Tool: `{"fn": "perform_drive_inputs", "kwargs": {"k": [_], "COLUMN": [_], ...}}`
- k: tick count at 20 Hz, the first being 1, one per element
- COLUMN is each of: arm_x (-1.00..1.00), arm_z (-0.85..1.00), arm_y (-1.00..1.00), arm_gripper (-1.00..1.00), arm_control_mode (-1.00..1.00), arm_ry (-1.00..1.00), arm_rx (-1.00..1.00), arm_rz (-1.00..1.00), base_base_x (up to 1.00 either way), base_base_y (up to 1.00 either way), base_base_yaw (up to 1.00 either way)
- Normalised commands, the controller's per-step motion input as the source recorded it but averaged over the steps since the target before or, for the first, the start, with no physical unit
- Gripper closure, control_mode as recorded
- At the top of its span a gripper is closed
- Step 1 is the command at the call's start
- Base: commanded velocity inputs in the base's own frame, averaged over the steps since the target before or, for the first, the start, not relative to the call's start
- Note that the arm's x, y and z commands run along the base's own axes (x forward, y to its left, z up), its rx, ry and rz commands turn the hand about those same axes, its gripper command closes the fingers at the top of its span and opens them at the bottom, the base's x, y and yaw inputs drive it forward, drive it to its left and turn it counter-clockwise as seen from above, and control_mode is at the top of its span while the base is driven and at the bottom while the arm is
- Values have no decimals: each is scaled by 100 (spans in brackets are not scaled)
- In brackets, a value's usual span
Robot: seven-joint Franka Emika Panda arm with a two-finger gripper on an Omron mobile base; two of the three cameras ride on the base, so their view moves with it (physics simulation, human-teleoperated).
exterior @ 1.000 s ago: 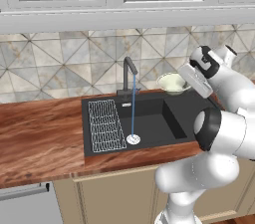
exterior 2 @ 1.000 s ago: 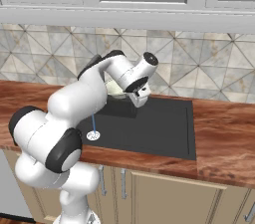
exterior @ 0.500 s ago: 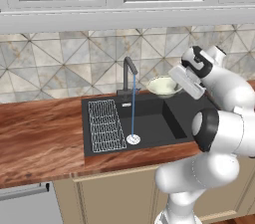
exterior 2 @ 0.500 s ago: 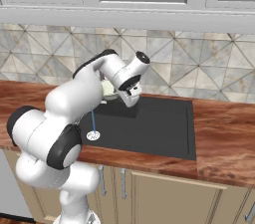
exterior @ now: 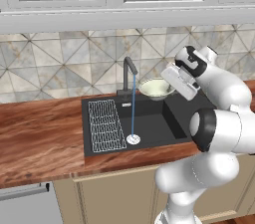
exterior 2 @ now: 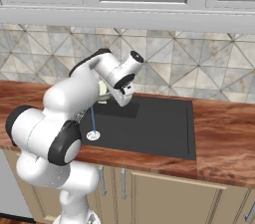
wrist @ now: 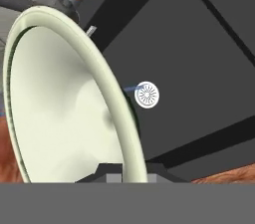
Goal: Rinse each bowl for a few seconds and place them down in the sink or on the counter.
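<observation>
A pale cream-green bowl (exterior: 155, 88) with a whitish rim hangs above the back of the black sink (exterior: 162, 127), just right of the faucet (exterior: 128, 70). My gripper (exterior: 168, 85) is shut on its right rim. In the hand view the bowl (wrist: 64, 98) stands on edge, its rim pinched in my gripper (wrist: 130, 169). Beyond it lies the silver drain (wrist: 147, 94). A thin stream of water (exterior: 133, 113) falls from the faucet to the drain (exterior: 133, 140), left of the bowl. In the right base view the bowl (exterior 2: 103, 91) peeks out behind my arm.
A white wire rack (exterior: 105, 124) lies in the sink's left part. The reddish-brown counter (exterior: 40, 138) runs along both sides of the basin, with a wide stretch on the right (exterior 2: 224, 138). The tiled wall stands close behind the faucet.
My gripper has carried the bowl leftward over the sink, from the right back corner toward the faucet and the water stream.
</observation>
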Motion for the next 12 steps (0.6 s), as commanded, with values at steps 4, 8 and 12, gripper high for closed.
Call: {"fn": "perform_drive_inputs", "kwargs": {"k": [4, 8, 12], "arm_x": [0, 0, 4], "arm_z": [-4, -3, -2], "arm_y": [31, 33, 27], "arm_gripper": [100, 100, 100], "arm_control_mode": [-100, -100, -100], "arm_ry": [1, 0, 0], "arm_rx": [2, 2, 2], "arm_rz": [6, 6, 4], "base_base_x": [0, 0, 0], "base_base_y": [0, 0, 0], "base_base_yaw": [0, 0, 0]}}
